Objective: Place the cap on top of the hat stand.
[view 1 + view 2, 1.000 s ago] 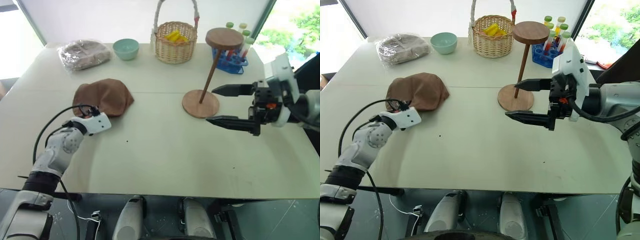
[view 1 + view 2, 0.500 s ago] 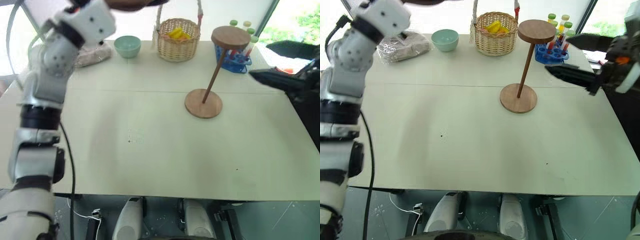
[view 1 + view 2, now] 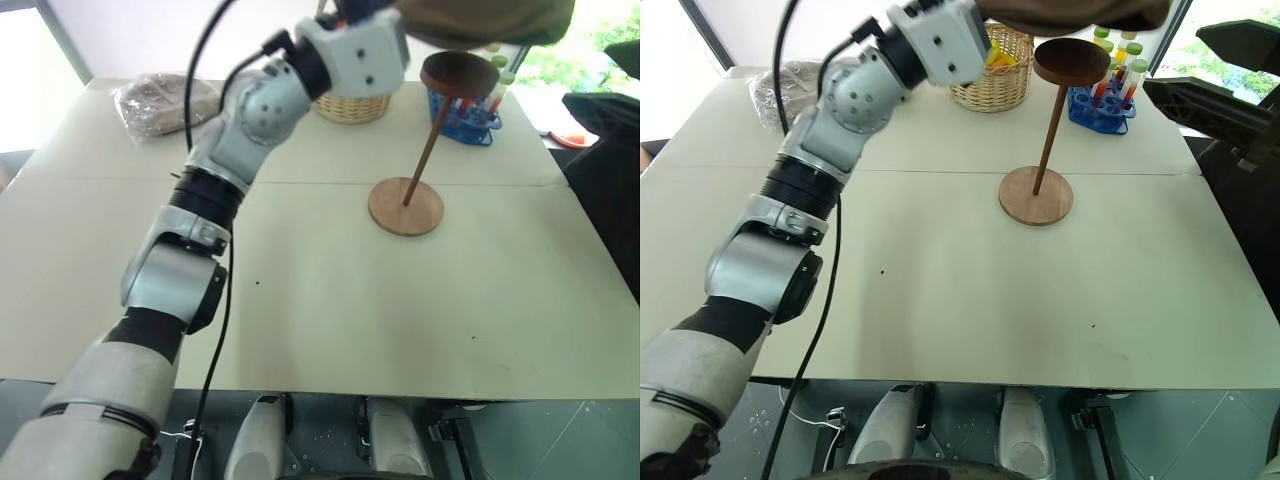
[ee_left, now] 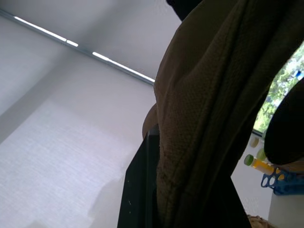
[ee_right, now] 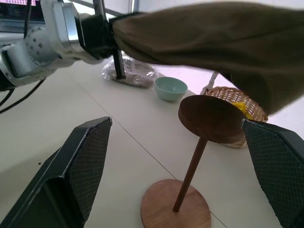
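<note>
Two arms up over the pale surface [image 3: 320,300]. My left tool [image 5: 110,35] is clenched on the edge of the soft brown suede-like cap [image 5: 204,40], which I'm holding in the air just above the round disc top of the reddish-brown wooden hat stand [image 3: 420,150]. Cap hangs over the disc, not touching it; in the right wrist view there's a clear gap between the cap's underside and the disc. In the left wrist view the cap fabric drapes right across the tool's black fingers [image 4: 140,190].

Stand sits upright on its round flat base near the middle-right of the surface, thin rod slanting up toward the far side.

My right tool [image 3: 1215,75] is released, jaws wide apart, held off the right edge of the surface, well apart from the stand and pointing toward it. Both its black fingers [image 5: 71,175] frame the stand in the right wrist view; nothing is between them.

Far side of the surface: woven wicker basket [image 3: 1000,75] with yellow items in it, just behind the left wrist; blue rack of capped test tubes [image 3: 462,118] behind the stand's top; clear plastic bag of grey-brown fabric [image 3: 160,102] at the far left corner. Pale green bowl [image 5: 171,88] sits between bag and basket, seen from the right wrist.
</note>
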Robot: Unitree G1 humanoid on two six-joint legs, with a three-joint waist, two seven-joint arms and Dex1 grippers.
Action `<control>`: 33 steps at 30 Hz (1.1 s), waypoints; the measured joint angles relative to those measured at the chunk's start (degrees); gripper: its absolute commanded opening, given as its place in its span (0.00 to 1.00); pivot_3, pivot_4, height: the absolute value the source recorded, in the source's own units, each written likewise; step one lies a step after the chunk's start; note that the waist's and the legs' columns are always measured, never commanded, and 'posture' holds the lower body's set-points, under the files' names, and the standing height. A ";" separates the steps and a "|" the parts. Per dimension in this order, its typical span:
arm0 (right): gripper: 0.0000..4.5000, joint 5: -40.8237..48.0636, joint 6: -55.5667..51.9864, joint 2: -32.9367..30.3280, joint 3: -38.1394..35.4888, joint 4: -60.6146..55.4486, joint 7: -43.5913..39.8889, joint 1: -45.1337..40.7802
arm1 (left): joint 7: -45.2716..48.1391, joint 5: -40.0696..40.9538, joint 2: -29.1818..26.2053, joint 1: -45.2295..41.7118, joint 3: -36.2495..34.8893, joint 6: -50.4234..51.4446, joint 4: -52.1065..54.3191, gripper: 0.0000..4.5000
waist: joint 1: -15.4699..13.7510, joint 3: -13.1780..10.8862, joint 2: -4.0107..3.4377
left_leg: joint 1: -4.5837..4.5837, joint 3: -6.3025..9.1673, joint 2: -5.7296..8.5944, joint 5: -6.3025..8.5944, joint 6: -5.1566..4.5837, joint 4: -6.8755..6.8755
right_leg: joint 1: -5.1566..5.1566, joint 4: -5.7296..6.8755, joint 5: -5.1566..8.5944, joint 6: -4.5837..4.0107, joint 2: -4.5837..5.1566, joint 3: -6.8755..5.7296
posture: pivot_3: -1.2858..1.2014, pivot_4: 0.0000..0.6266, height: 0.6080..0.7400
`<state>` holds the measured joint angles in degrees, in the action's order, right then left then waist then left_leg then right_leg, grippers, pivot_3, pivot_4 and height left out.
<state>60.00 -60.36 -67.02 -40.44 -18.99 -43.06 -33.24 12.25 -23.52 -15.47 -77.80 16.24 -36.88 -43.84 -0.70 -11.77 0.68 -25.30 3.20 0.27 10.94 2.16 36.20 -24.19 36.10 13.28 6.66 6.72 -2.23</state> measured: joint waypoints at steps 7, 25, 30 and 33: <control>1.00 3.18 -0.53 0.00 -1.08 -1.24 2.59 1.19 | -3.13 -7.80 0.65 1.70 6.11 -5.17 -2.91 0.01 | -0.14 0.00 0.00 | -0.02 0.00 0.00 0.00 0.00 0.04 | 0.01 0.01 -0.02 -0.02 0.00 0.00 | 0.52 0.24 1.00; 1.00 -0.78 4.11 0.17 0.12 -7.05 1.73 12.39 | 8.67 -0.27 -3.41 11.17 3.73 4.66 8.79 0.95 | 0.05 0.03 -0.05 | 0.02 0.01 -0.02 -0.01 -0.01 0.11 | 0.03 0.09 -0.05 -0.06 -0.01 0.01 | 0.52 0.24 1.00; 1.00 -7.37 7.66 -0.55 2.95 -9.67 -0.90 17.87 | 26.45 18.59 -9.67 15.48 -3.95 21.74 22.86 0.95 | 0.11 0.04 -0.06 | 0.01 0.02 -0.03 -0.01 -0.01 0.16 | 0.03 0.13 -0.06 -0.06 -0.02 0.01 | 0.52 0.24 1.00; 1.00 -9.52 9.55 -0.56 4.11 -11.22 -2.25 19.17 | 38.03 32.72 -14.24 18.19 -7.53 37.36 33.51 0.95 | 0.19 0.04 -0.07 | 0.03 0.01 -0.03 -0.01 -0.01 0.19 | 0.07 0.12 -0.05 -0.06 -0.02 0.03 | 0.52 0.24 1.00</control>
<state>50.47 -50.81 -67.58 -36.32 -30.21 -45.31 -14.07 50.28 9.20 -29.71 -59.61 8.70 0.48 -10.33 -0.51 -11.73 0.60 -25.27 3.21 0.25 10.93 2.15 36.39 -24.12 36.22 13.22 6.60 6.69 -2.20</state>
